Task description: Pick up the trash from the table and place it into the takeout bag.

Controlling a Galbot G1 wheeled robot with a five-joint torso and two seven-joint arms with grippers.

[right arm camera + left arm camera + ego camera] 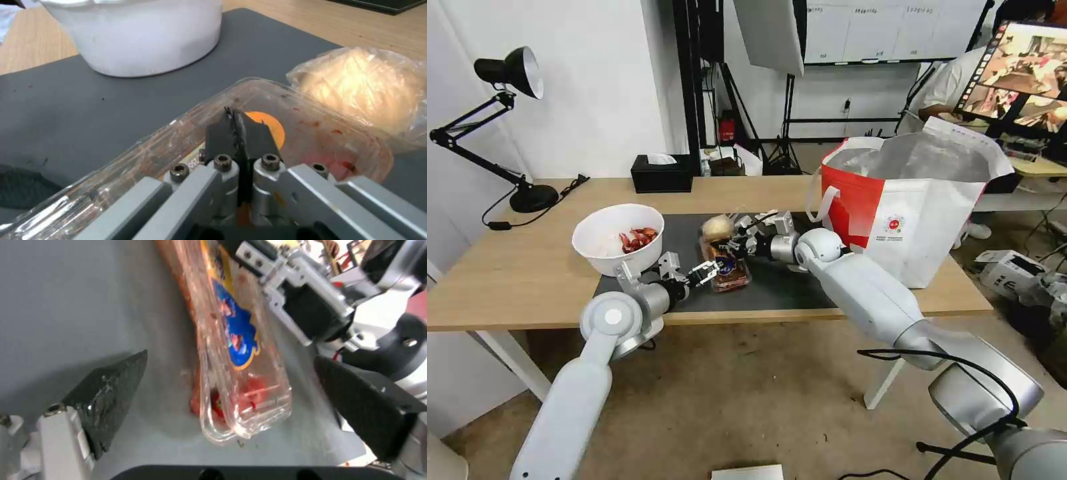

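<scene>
Right claw [238,128] is pinched shut on the far edge of the tray [728,267] lying on the table's [527,267] mat [787,287], likely to steady it, while left claw [231,390] straddles the near end, released, the bag [907,207] standing just beside.

Little can be read. The takeout bag [914,200], standing at the table's [527,267] right end, carries a small round red logo on its white side, with a line of print beneath it too small to make out. The clear plastic tray [236,350] bears a blue and yellow label whose lettering is blurred. In the right wrist view, a white tag under the tray's lid shows digits like "250".
</scene>
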